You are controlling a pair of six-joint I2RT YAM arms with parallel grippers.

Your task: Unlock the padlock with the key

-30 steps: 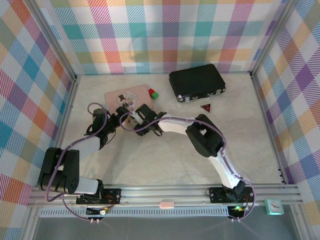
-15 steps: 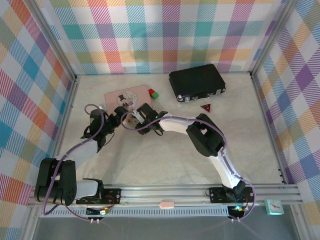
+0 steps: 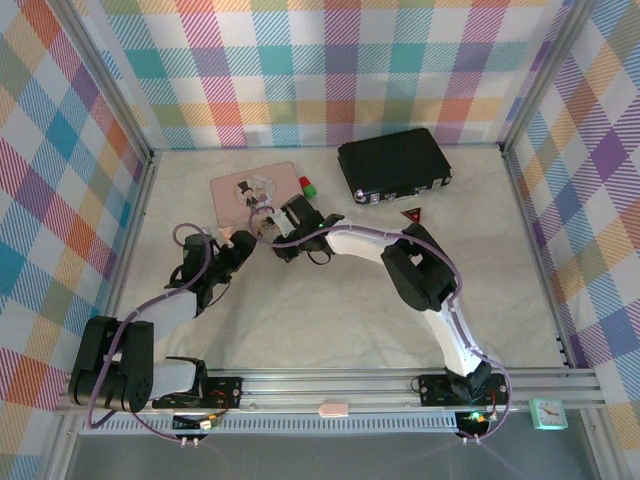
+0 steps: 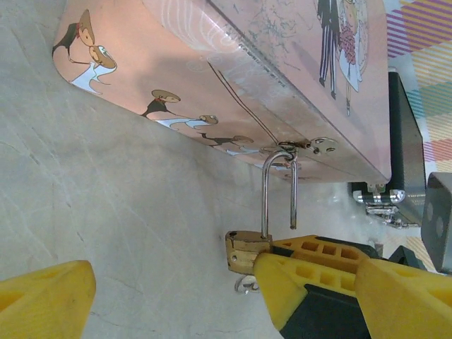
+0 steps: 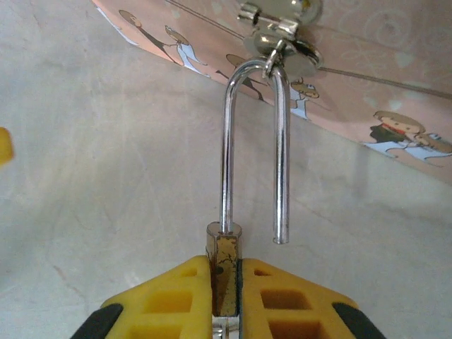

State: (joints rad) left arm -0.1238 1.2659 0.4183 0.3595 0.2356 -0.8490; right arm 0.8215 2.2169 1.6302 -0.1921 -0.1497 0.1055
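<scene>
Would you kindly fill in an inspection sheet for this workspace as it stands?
Surface: pale marbled tabletop.
Job's things: padlock hooked through the pink tin's hasp, shackle's free leg out of the brass body; key: silvery bit below the body, too small to confirm.
Clutter: black case, red cube, green cube, red triangle.
Grippers: right gripper shut on the padlock body; left gripper open, holding nothing.
Cables: purple cables loop along both arms.
Surroundings: plaid walls, aluminium rail, small clock at near edge.
</scene>
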